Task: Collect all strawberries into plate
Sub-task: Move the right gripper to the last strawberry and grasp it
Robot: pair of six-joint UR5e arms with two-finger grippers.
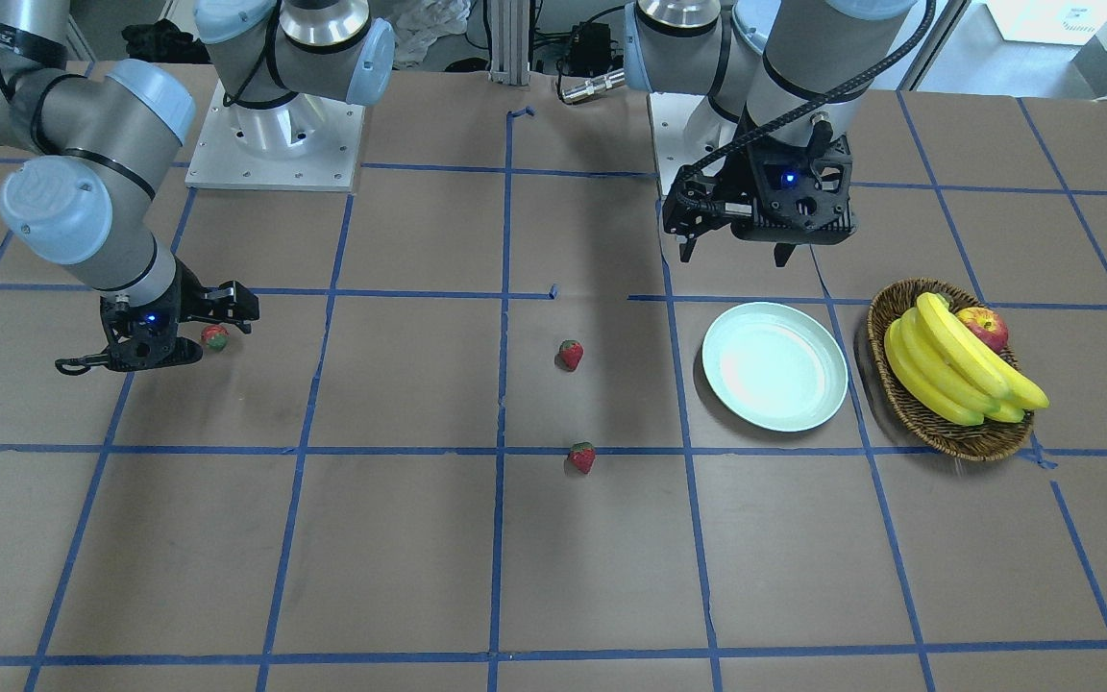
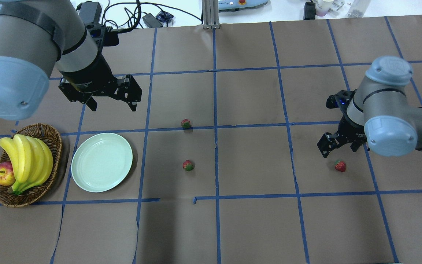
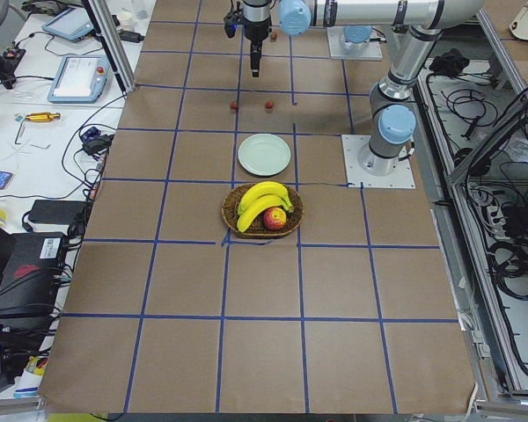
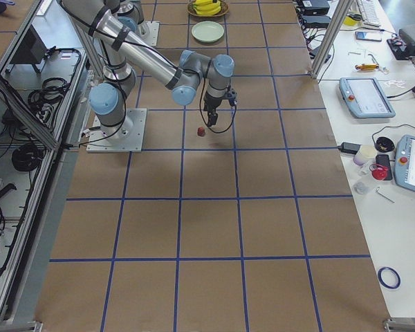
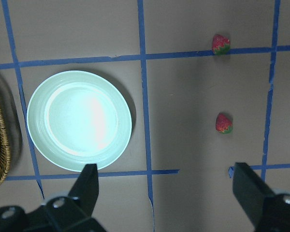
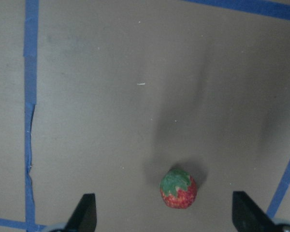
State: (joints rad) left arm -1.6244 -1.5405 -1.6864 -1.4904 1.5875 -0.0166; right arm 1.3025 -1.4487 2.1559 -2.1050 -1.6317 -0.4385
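Brown papered table (image 2: pixel 255 227) holds three small green-capped red strawberries (image 2: pixel 188 165).

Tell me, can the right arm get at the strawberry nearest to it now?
Probably yes. The right gripper hovers open just above that strawberry, which lies alone on bare table; nothing blocks the way.

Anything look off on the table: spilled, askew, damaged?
Nothing spilled or damaged. The plate sits flat and empty, three strawberries lie scattered, the basket stands upright. Only a short gap in the blue tape line.
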